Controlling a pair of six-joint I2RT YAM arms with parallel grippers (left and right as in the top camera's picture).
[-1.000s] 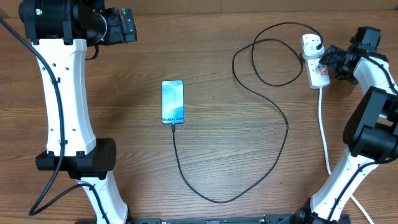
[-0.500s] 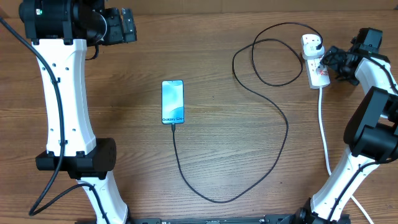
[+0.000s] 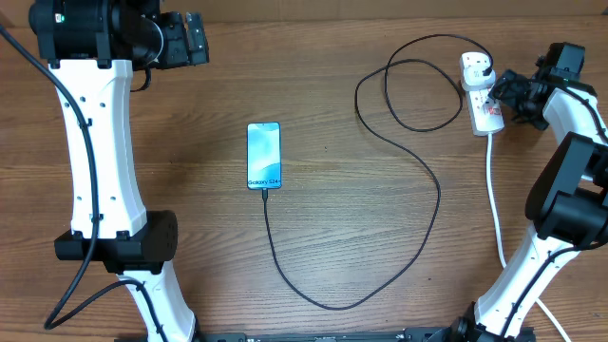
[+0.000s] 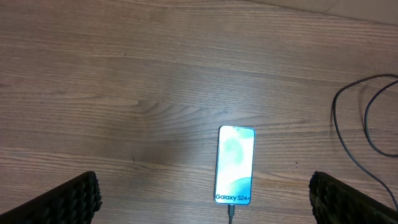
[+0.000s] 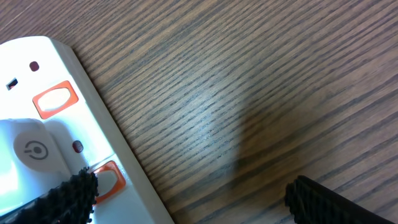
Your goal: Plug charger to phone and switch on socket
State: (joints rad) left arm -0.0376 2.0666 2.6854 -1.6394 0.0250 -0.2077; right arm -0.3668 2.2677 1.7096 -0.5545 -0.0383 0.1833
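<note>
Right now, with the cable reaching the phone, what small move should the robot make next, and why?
Probably nudge the right gripper so one finger presses the red switch on the socket. The charger already seems seated in the phone, and that finger hangs right beside the switch, gripper open.

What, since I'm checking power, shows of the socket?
The socket is a white oblong strip lying flat at the table's far right. Two orange-red switches show on its face, a white adapter sits in its far end, a thick white cord leaves the near end, and the open right claw is at its side.
</note>
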